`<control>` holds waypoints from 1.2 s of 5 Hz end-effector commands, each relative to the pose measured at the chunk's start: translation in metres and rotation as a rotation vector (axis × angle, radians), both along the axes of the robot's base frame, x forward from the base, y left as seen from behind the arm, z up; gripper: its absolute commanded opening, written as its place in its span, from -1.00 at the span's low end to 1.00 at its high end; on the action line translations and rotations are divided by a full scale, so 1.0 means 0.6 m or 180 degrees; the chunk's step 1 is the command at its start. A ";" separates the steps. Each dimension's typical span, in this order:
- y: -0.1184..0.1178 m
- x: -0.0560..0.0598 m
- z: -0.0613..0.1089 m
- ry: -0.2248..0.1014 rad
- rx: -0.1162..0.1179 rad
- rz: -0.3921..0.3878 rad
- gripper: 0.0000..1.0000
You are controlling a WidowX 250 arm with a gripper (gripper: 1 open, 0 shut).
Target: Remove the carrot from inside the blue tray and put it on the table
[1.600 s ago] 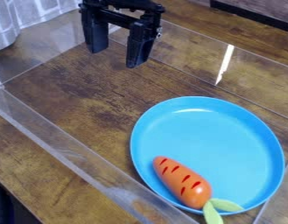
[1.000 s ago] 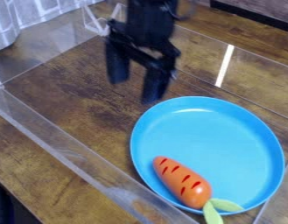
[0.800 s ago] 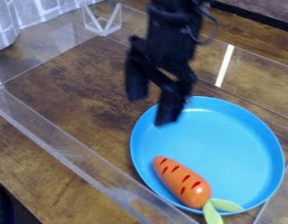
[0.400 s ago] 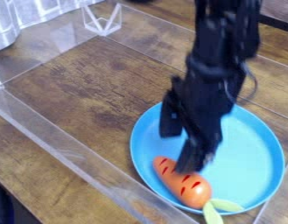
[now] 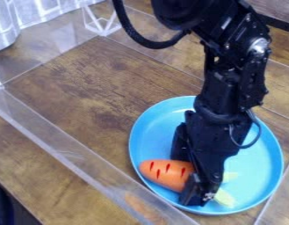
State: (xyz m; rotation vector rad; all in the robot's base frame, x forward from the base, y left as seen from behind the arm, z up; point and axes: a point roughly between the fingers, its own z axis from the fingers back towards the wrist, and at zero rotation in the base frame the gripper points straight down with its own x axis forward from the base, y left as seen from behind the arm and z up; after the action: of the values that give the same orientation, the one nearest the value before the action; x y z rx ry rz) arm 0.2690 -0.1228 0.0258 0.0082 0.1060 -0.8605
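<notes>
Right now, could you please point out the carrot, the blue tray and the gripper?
carrot [image 5: 165, 171], camera view, striped orange body.
blue tray [image 5: 266, 158], camera view, bare right side of its floor.
gripper [image 5: 196, 185], camera view, between its open fingertips.

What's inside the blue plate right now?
The carrot lies in the blue plate near its front rim, and the open tool is down over it. The carrot's leafy end is mostly hidden behind the tool.

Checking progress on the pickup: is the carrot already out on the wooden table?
No, the carrot still lies inside the blue tray near its front rim, with the open gripper down over it.
</notes>
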 end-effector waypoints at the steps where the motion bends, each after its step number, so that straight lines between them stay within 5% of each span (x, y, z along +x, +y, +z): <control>1: 0.003 0.011 0.006 -0.0085 -0.0075 0.0039 1.00; 6: 0.007 0.026 -0.020 -0.0133 -0.0233 0.0139 1.00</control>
State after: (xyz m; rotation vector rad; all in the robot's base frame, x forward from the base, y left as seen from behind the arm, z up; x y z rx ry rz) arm 0.2829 -0.1238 0.0207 -0.0435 0.0349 -0.8146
